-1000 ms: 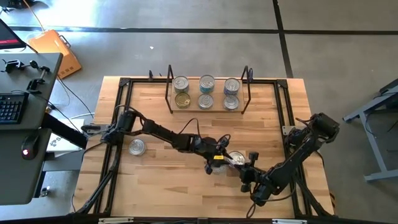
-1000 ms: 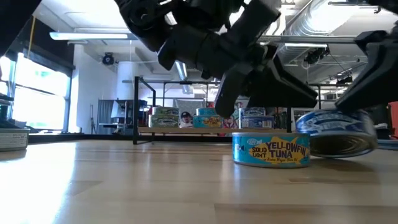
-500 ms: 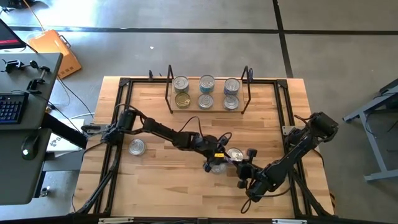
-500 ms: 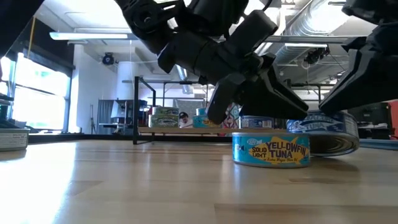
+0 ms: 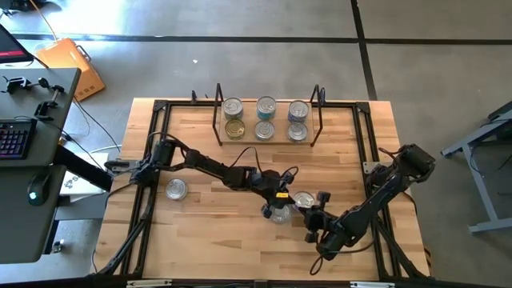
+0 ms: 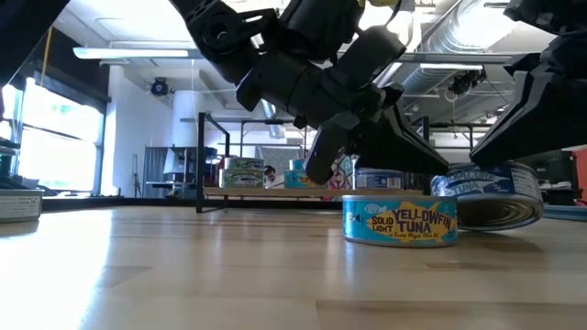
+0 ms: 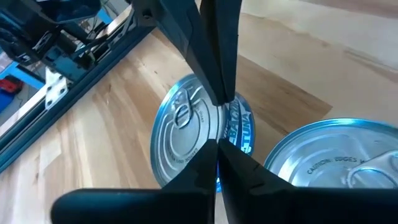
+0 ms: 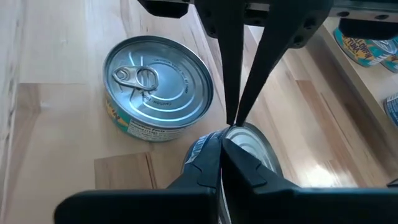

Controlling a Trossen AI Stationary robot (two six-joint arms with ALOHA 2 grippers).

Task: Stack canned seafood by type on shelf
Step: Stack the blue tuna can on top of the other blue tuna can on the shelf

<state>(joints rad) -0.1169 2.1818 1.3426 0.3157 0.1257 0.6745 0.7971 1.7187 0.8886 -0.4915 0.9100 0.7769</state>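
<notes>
A blue-sided tin (image 5: 302,200) sits tilted near the table's middle, beside an upright "Yellowfin Tuna" tin (image 5: 279,213) with a silver pull-tab lid. My left gripper (image 7: 217,144) reaches in from the table's left and my right gripper (image 8: 223,135) from the right. Both are shut, and their tips meet nose to nose at the blue tin's upper rim. The shelf (image 5: 266,142) at the far side carries several tins in two rows. One more silver-lidded tin (image 5: 176,189) stands alone at the left. My right gripper pinches the blue tin's upper rim (image 7: 221,106), where lid meets side, slanting down from the table's right. The tin stays tilted, its lid turned toward the shelf. Whether its lower edge (image 6: 472,225) is on the table, I cannot tell. My left gripper has its shut tips at the same stretch of rim (image 8: 236,126), slanting in from the table's left. I cannot tell whether it pinches the rim or only touches it.
A black frame (image 5: 152,160) runs round the tabletop. The shelf's black wire uprights (image 5: 218,112) (image 5: 318,112) stand at its two ends. Bare wood lies between the shelf and the grippers. A desk with a keyboard (image 5: 16,136) stands off the table's left.
My right gripper has moved a little toward the table's left, bringing the tilted blue tin closer to the Yellowfin tin. My left gripper's tips have dipped toward the tin's rim. The right has stayed shut; the left has closed.
</notes>
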